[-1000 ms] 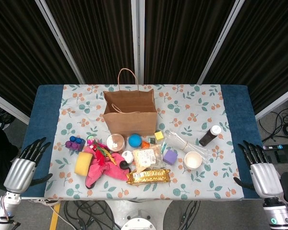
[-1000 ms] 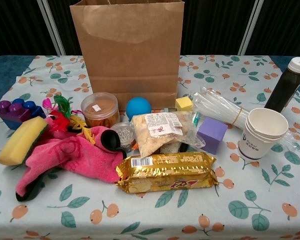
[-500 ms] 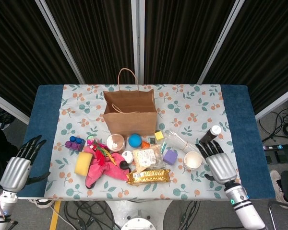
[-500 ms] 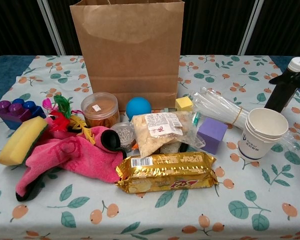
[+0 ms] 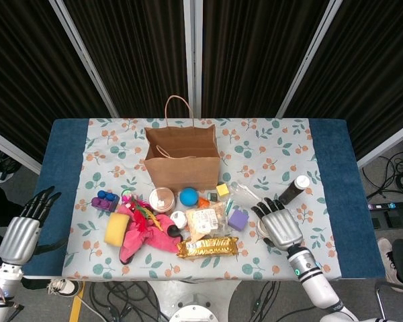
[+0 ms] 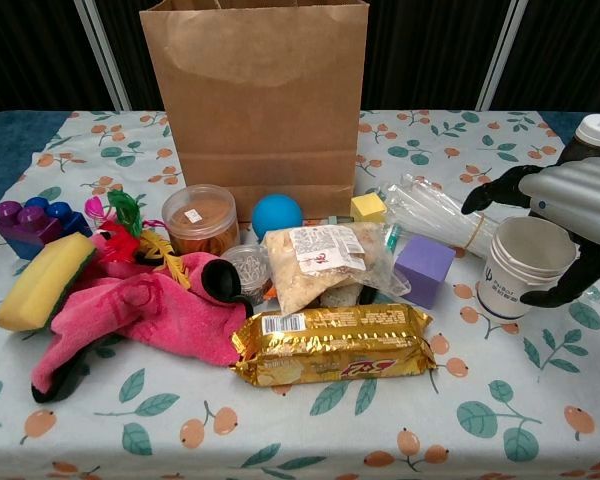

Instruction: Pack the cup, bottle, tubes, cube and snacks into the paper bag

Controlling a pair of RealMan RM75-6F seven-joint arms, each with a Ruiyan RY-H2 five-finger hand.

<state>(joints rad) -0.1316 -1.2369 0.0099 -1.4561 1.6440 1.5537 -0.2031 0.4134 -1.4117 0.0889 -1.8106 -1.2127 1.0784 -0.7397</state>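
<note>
Right hand (image 5: 280, 227) has swept in from the lower right edge of the frame and now hovers over the paper cup (image 6: 521, 266), fingers spread, nothing held; in the chest view its thumb (image 6: 570, 288) curls down the cup's right side and a finger (image 6: 495, 190) reaches past the rim toward the tubes (image 6: 438, 215); whether any finger touches the cup I cannot tell. Left hand (image 5: 20, 235) has drifted slightly left and up at the lower left corner, off the table edge, fingers apart and empty. Paper bag (image 5: 182, 159) stands upright and open at centre frame, behind the clutter; nothing of the task set is visibly packed yet. Bottle (image 5: 294, 189) stands just behind the cup, up and right of the hand; tubes lie between the cup and the yellow block (image 5: 222, 190); purple cube (image 5: 238, 219) sits just left of the cup; clear snack bag (image 6: 325, 262) and gold snack packet (image 6: 332, 344) lie at lower centre. Risks, as judged: the cup is light and appears stacked, so a squeeze may crush it or lift only the top one; a closing hand could knock the bottle over or catch the tubes; the bag may tip if the cup strikes its rim.
</note>
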